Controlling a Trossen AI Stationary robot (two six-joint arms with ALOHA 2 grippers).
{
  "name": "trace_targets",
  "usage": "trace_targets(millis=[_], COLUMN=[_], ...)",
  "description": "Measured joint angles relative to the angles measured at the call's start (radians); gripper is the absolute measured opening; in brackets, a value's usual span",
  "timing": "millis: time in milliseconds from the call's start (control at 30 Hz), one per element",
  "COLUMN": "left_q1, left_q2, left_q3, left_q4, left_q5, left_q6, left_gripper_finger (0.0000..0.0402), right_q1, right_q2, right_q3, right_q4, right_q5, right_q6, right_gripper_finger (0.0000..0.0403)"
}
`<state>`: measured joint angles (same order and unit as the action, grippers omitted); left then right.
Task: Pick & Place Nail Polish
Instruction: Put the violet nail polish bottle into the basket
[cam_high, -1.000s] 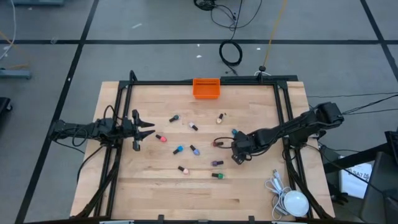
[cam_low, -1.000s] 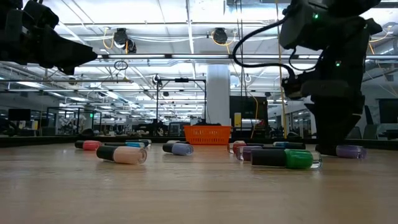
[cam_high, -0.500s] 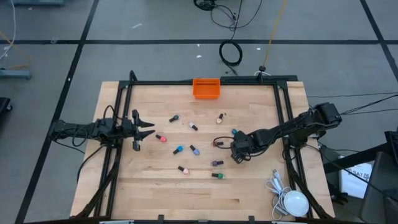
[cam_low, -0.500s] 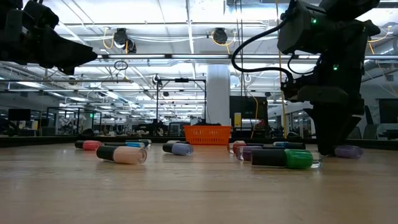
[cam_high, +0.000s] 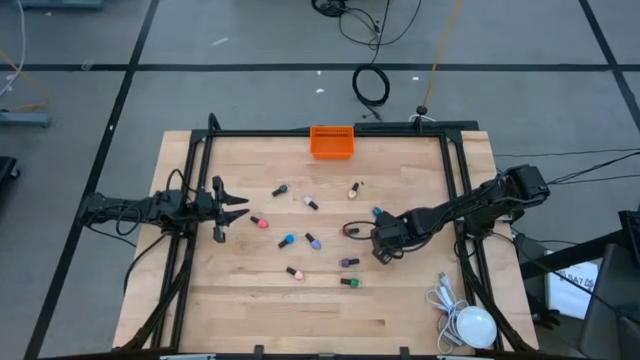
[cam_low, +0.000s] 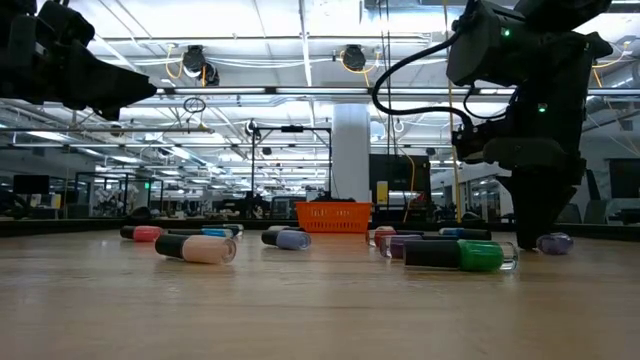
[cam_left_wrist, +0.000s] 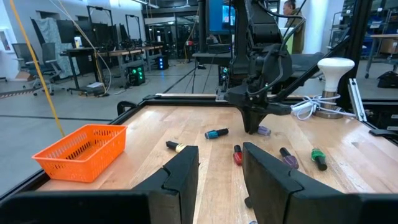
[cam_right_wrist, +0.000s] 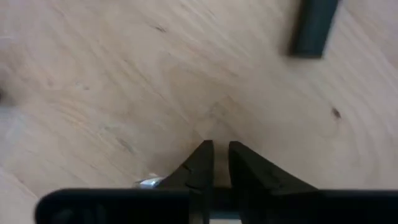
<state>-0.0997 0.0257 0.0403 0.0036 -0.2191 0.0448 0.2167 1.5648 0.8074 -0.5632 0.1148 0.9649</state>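
Observation:
Several small nail polish bottles lie on their sides across the wooden table, among them a red one (cam_high: 350, 230), a purple one (cam_high: 349, 262) and a green one (cam_high: 349, 283). My right gripper (cam_right_wrist: 221, 149) points down at the table right of centre, shut, with nothing showing between its fingers. A pale purple bottle (cam_low: 553, 242) lies on the table right beside its fingertips. My left gripper (cam_left_wrist: 221, 174) hovers open at the table's left side, holding nothing. My right gripper's shut fingers (cam_left_wrist: 253, 127) come from above and point down at the tabletop. The pale purple bottle (cam_left_wrist: 263, 130) lies flat by the outer side of one finger, outside the jaws. Whether finger and bottle touch, I cannot tell.
An orange bin (cam_high: 332, 141) stands at the middle of the far edge. A white domed object with a coiled cable (cam_high: 470, 325) sits at the near right corner. Black frame rails (cam_high: 455, 180) run along the table's sides.
My right gripper has shut its fingers while standing at the same spot on the table. The pale purple bottle beside it has turned a little on the table and stays lying outside the fingers.

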Motion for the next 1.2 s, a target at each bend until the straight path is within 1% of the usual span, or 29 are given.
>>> trace_targets(millis=[167, 300, 467, 633, 767, 867, 933, 1067, 1200], left_q1=[0.000, 0.000, 0.000, 0.000, 0.000, 0.000, 0.000, 0.000, 0.000], left_q2=[0.000, 0.000, 0.000, 0.000, 0.000, 0.000, 0.000, 0.000, 0.000], left_q3=[0.000, 0.000, 0.000, 0.000, 0.000, 0.000, 0.000, 0.000, 0.000], left_q4=[0.000, 0.000, 0.000, 0.000, 0.000, -0.001, 0.000, 0.000, 0.000], left_q5=[0.000, 0.000, 0.001, 0.002, 0.001, 0.001, 0.001, 0.001, 0.001], left_q6=[0.000, 0.000, 0.000, 0.000, 0.000, 0.000, 0.000, 0.000, 0.000], left_gripper_finger=[0.0124, 0.0124, 0.0124, 0.0124, 0.0124, 0.0124, 0.0124, 0.0124, 0.0124], right_q1=[-0.014, -0.027, -0.010, 0.019, 0.060, 0.082, 0.098, 0.120, 0.120], right_q2=[0.004, -0.006, -0.044, -0.103, -0.138, -0.148, -0.145, -0.147, -0.147], right_q3=[-0.003, -0.004, -0.003, -0.001, 0.000, -0.001, -0.001, -0.001, -0.001], right_q4=[0.069, 0.173, 0.294, 0.364, 0.315, 0.198, 0.118, 0.011, -0.032], right_q5=[0.124, 0.164, 0.148, 0.033, -0.045, -0.097, -0.120, -0.118, -0.110], right_q6=[-0.153, -0.290, -0.496, -0.644, -0.708, -0.737, -0.742, -0.742, -0.752], right_gripper_finger=[0.0025, 0.0036, 0.0072, 0.0134, 0.0197, 0.0236, 0.0252, 0.0262, 0.0252])
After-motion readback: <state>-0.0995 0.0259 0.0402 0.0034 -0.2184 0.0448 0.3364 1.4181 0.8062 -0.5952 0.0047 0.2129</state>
